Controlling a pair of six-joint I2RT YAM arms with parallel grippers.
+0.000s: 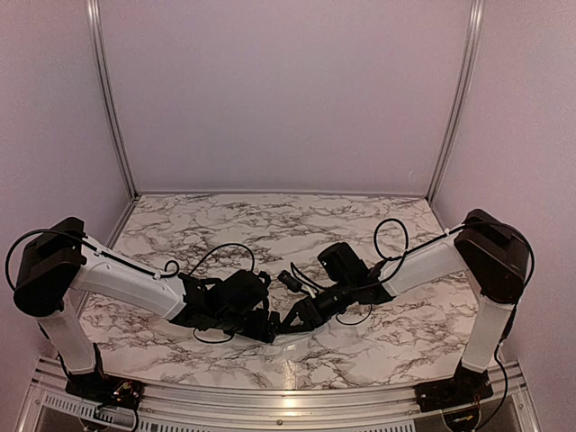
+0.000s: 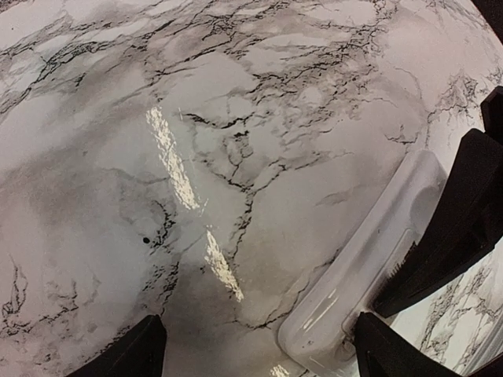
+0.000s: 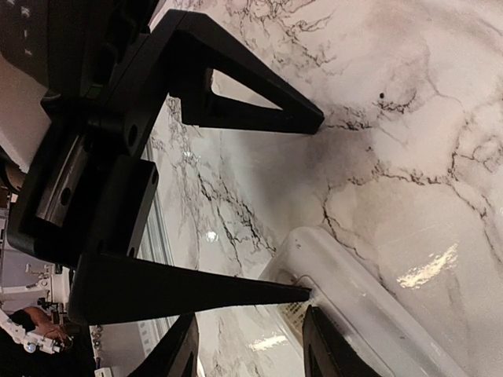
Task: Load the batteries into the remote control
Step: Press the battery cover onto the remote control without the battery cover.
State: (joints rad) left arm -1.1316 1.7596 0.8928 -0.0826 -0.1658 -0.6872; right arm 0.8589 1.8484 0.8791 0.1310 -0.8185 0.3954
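The remote control (image 2: 369,259) is a white plastic bar lying slantwise on the marble table, back side up; it also shows in the right wrist view (image 3: 377,302). My left gripper (image 2: 263,349) is open wide. One of its fingertips (image 3: 302,293) touches the seam at the remote's near end, and the other hangs over bare table. My right gripper (image 3: 251,349) is partly open. One of its fingers (image 3: 330,349) rests on the remote's back and the other stands off its edge. Seen from above, both grippers (image 1: 283,326) meet over the remote and hide it. The batteries are out of view.
The marble table (image 1: 270,225) stretches back to pale walls with metal corner posts (image 1: 112,99). The metal front rail (image 1: 288,396) runs along the table's near edge. Black cables (image 1: 387,238) loop off both arms.
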